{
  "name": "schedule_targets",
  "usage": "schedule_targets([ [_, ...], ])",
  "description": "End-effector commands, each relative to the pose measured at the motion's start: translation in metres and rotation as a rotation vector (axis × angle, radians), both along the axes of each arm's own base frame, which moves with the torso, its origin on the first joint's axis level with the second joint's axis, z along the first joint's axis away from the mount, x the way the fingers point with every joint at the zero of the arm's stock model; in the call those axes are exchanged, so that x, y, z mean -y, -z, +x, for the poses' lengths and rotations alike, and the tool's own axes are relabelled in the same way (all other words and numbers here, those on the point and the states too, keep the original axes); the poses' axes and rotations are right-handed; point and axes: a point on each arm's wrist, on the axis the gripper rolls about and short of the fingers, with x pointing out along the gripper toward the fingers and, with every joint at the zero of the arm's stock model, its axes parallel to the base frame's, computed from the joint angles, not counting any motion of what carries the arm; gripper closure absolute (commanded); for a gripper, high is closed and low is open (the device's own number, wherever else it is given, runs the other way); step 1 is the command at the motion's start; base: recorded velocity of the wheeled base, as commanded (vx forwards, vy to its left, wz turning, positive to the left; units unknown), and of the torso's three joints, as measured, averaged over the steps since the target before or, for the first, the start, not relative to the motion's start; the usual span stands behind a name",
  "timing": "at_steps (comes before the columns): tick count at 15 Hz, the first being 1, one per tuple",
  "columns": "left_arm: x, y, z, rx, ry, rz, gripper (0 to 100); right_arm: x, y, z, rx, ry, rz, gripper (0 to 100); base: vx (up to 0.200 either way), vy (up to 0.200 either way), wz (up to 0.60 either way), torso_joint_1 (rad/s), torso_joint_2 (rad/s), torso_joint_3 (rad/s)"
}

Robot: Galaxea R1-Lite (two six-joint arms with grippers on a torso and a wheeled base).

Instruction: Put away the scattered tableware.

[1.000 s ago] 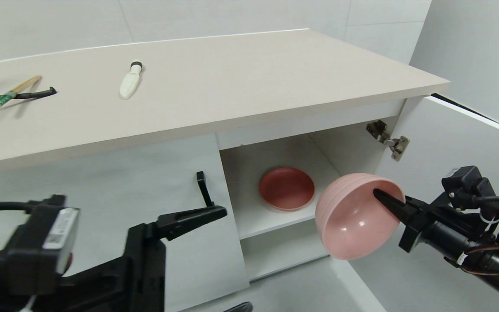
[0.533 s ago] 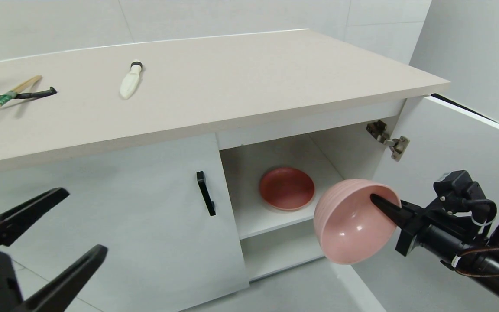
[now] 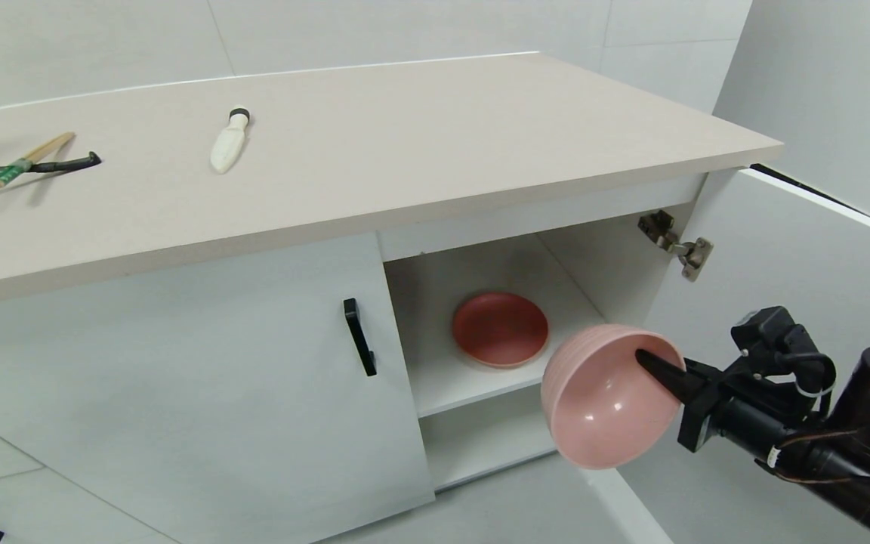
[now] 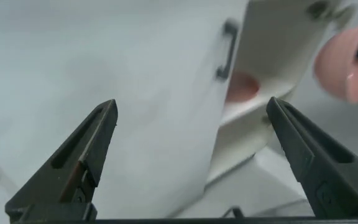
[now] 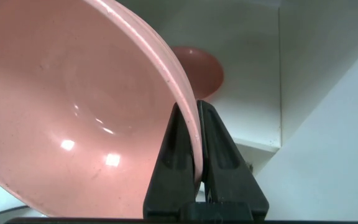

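One pink bowl (image 3: 601, 400) hangs tilted, its rim pinched tight between the fingers of the right gripper (image 3: 650, 361). Just ahead of those fingertips, the open cabinet's shelf (image 3: 435, 374) carries a red plate (image 3: 500, 329). The left gripper (image 4: 190, 104) is spread wide and empty, and sits farther from the shelf.

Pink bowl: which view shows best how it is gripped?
Right wrist view: the pink bowl is pinched at its rim by the right hand, one finger inside, one outside. Head view shows the whole bowl tilted before the open cabinet; left wrist view catches part of it.
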Motion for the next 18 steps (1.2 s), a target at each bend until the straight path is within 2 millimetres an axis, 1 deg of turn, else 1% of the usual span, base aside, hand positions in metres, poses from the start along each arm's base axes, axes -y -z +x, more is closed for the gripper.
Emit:
schedule_targets([
  [1, 0.000, 0.006, -0.013, 0.084, -0.100, 0.008, 0, -0.006, 0.011, 0.014, -0.031, 0.003, -0.013, 100, 0.000, 0.000, 0.00, 0.000, 0.00, 0.000],
  [2, -0.001, 0.008, -0.013, 0.076, -0.152, 0.039, 0, -0.007, 0.014, 0.024, -0.037, 0.014, -0.002, 100, 0.000, 0.000, 0.00, 0.000, 0.00, 0.000],
  [4, -0.004, 0.017, -0.011, -0.008, -0.305, 0.132, 0, -0.011, 0.018, 0.044, -0.044, 0.032, 0.038, 100, 0.000, 0.000, 0.00, 0.000, 0.00, 0.000],
  [5, -0.005, 0.022, -0.011, -0.053, -0.338, 0.165, 0, -0.013, 0.016, 0.055, -0.035, 0.039, 0.074, 100, 0.000, 0.000, 0.00, 0.000, 0.00, 0.000],
  [6, -0.005, 0.026, -0.011, -0.097, -0.329, 0.172, 0, -0.016, 0.015, 0.062, -0.028, 0.038, 0.098, 100, 0.000, 0.000, 0.00, 0.000, 0.00, 0.000],
  [7, -0.004, 0.031, -0.011, -0.141, -0.298, 0.175, 0, -0.018, 0.017, 0.067, -0.039, 0.038, 0.115, 100, 0.000, 0.000, 0.00, 0.000, 0.00, 0.000],
  [8, -0.003, 0.033, -0.011, -0.158, -0.226, 0.156, 0, -0.019, 0.023, 0.068, -0.063, 0.040, 0.123, 100, 0.000, 0.000, 0.00, 0.000, 0.00, 0.000],
  [9, -0.003, 0.033, -0.012, -0.147, -0.161, 0.121, 0, -0.019, 0.025, 0.069, -0.072, 0.040, 0.126, 100, 0.000, 0.000, 0.00, 0.000, 0.00, 0.000],
  [10, -0.003, 0.033, -0.013, -0.142, -0.150, 0.110, 0, -0.019, 0.024, 0.069, -0.072, 0.040, 0.129, 100, 0.000, 0.000, 0.00, 0.000, 0.00, 0.000],
  [11, -0.003, 0.034, -0.013, -0.140, -0.154, 0.109, 0, -0.019, 0.023, 0.070, -0.066, 0.040, 0.133, 100, 0.000, 0.000, 0.00, 0.000, 0.00, 0.000],
  [12, -0.004, 0.034, -0.013, -0.143, -0.198, 0.118, 0, -0.021, 0.019, 0.075, -0.050, 0.039, 0.152, 100, 0.000, 0.000, 0.00, 0.000, 0.00, 0.000],
  [13, -0.006, 0.035, -0.013, -0.160, -0.308, 0.134, 0, -0.023, 0.019, 0.081, -0.049, 0.041, 0.180, 100, 0.000, 0.000, 0.00, 0.000, 0.00, 0.000],
  [14, -0.007, 0.036, -0.013, -0.165, -0.349, 0.122, 0, -0.025, 0.022, 0.083, -0.068, 0.036, 0.192, 100, 0.000, 0.000, 0.00, 0.000, 0.00, 0.000],
  [16, -0.007, 0.036, -0.013, -0.167, -0.337, 0.128, 0, -0.030, 0.036, 0.085, -0.100, 0.026, 0.164, 100, 0.000, 0.000, 0.00, 0.000, 0.00, 0.000],
  [17, -0.007, 0.037, -0.013, -0.180, -0.333, 0.131, 0, -0.031, 0.036, 0.087, -0.096, 0.025, 0.166, 100, 0.000, 0.000, 0.00, 0.000, 0.00, 0.000],
  [18, -0.007, 0.038, -0.013, -0.192, -0.327, 0.131, 0, -0.036, 0.037, 0.097, -0.077, 0.024, 0.173, 100, 0.000, 0.000, 0.00, 0.000, 0.00, 0.000],
])
